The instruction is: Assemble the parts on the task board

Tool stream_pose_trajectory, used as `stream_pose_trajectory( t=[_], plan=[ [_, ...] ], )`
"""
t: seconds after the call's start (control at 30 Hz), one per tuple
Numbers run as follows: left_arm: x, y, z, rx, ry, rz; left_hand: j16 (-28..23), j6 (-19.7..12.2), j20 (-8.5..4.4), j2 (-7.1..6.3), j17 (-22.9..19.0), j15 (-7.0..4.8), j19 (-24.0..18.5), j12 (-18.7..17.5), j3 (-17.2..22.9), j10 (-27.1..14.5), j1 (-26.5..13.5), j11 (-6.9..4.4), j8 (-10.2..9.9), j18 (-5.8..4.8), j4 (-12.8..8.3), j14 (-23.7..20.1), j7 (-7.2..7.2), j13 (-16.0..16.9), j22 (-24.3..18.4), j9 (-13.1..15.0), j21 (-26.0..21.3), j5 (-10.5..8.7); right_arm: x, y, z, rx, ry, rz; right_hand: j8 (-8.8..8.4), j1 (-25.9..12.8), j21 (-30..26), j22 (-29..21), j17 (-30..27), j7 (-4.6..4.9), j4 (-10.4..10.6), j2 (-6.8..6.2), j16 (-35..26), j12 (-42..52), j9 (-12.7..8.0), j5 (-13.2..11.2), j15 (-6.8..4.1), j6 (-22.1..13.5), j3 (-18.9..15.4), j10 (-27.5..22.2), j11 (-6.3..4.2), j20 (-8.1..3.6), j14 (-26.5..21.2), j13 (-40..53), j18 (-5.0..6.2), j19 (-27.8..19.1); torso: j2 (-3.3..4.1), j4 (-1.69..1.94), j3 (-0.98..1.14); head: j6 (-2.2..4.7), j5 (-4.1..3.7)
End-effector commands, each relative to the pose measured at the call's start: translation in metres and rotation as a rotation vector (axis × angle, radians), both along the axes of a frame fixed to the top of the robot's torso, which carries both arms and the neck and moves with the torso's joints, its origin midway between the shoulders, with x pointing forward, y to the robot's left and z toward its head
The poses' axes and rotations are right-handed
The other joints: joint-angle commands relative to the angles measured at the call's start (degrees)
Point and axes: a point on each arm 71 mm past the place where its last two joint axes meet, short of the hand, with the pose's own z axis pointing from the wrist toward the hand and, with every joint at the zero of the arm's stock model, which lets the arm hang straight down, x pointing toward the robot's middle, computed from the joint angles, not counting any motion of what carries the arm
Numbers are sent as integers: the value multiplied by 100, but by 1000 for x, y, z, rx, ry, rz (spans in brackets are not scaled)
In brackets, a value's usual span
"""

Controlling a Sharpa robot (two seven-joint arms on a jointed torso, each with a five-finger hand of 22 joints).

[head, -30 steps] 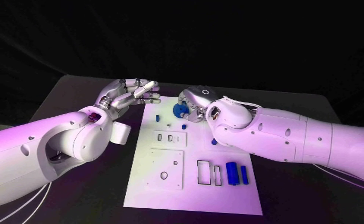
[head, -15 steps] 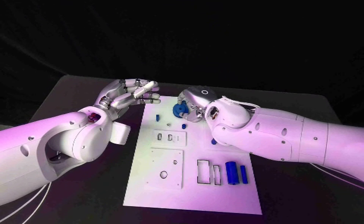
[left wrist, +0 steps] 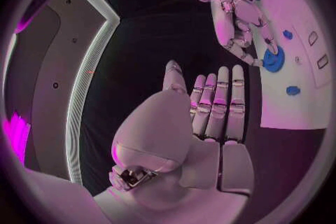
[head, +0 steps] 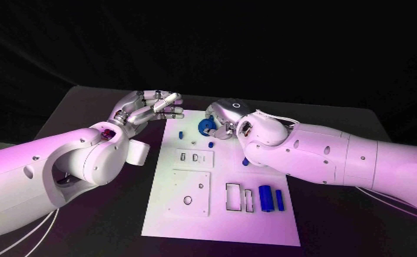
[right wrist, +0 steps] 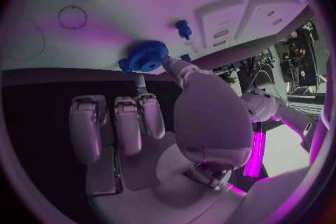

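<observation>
Blue gear [head: 206, 126] pinched at right hand [head: 228, 118] fingertips, thumb and a finger on its toothed rim, other fingers curled below; same grip seen in right wrist view [right wrist: 145, 56]. Gear low over far end of white task board [head: 222, 221]; contact with board cannot tell. Small blue peg [head: 181, 135] on board just beside gear, toward left hand. Second small blue peg [head: 211, 145] on board just below gear, near right hand. Slotted white block [head: 194, 158] nearer robot than gear, between the arms. White square plate with holes [head: 190, 193] in front of that, further from both hands. Two empty rectangular frames [head: 240, 198] and two blue bars [head: 271, 199] side by side under right forearm, well apart from right hand.

Left hand [head: 147, 108] off board's left edge, near gear but apart, holding nothing. Fingers straight, side by side, thumb apart, per left wrist view [left wrist: 210, 106]. Right hand fingers [left wrist: 241, 39] on gear [left wrist: 273, 59] there too.

Black table [head: 78, 106] under everything.
</observation>
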Motion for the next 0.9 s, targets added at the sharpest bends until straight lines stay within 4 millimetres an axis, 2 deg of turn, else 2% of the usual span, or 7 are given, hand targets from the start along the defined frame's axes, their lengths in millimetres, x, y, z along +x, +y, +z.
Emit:
stream_pose_trajectory(
  t=[0.03, 0.1, 0.27, 0.37, 0.6, 0.9],
  plan=[
    [-1, -2, 2, -9, -3, -17, -33, -41, 15, 67, 5, -1, -21, -11, -39, -34, -7, -5, -36, 45, -3, -52, 50, 1, -5, 5, -37, -36, 0, -2, -5, -13, 62, -6, 44, -96, 12, 1226, 1509, -4, 96, 1, 23, 30, -11, 21, 10, 55, -36, 49, -7, 32, 597, 766, -19, 341, 0, -5, 2, -6, 7],
    [-1, -2, 1, -9, -3, -16, -33, -41, 15, 67, 5, -1, -21, -11, -39, -34, -7, -5, -36, 45, -3, -52, 50, 1, -5, 5, -37, -36, 1, -4, -6, -13, 77, -9, 64, -173, 13, 1230, 1509, -15, 185, 40, 23, 47, -20, 37, 2, 86, -82, 63, -15, 25, 597, 781, -20, 344, 2, -9, 2, -9, 9],
    [-1, -1, 1, -8, -3, -16, -33, -41, 15, 67, 5, -1, -21, -11, -39, -34, -7, -5, -36, 45, -3, -52, 50, 1, -5, 5, -37, -36, 2, -7, -8, -17, 106, -18, 94, -203, 25, 1241, 1509, -29, 237, 71, 23, 82, -21, 51, -6, 138, -105, 92, -27, 18, 597, 815, -24, 354, 4, -8, 5, -13, 8],
    [-1, -1, 1, -8, -3, -16, -33, -41, 15, 67, 5, -1, -21, -11, -39, -34, -7, -5, -36, 45, -3, -52, 50, 1, -5, 5, -37, -36, 3, -10, -9, -22, 117, -26, 97, -206, 26, 1243, 1509, -30, 242, 75, 23, 87, -21, 51, -7, 142, -106, 97, -28, 17, 597, 820, -24, 355, -1, 0, 0, -18, 0],
    [-1, -1, 1, -7, -3, -14, -37, -43, 16, 71, 11, 0, -26, -11, -46, -36, -5, -4, -39, 45, -5, -53, 51, 1, -7, 9, -40, -35, 4, -13, -10, -25, 129, -33, 102, -218, 40, 1254, 1509, -33, 261, 87, 23, 103, -23, 53, -10, 150, -113, 109, -31, 15, 597, 835, -28, 366, 2, -13, 2, -22, 5],
    [0, 0, 1, -6, -3, -11, -37, -43, 16, 71, 11, 0, -26, -11, -46, -36, -5, -4, -39, 45, -5, -53, 51, 1, -7, 9, -40, -35, -2, -16, -5, 22, 99, -21, 123, -177, 78, 1285, 1509, -48, 264, 109, 23, 165, -27, 110, -21, 189, -103, 161, -45, 5, 597, 894, -40, 396, 2, -6, 0, -25, -4]
  ],
)
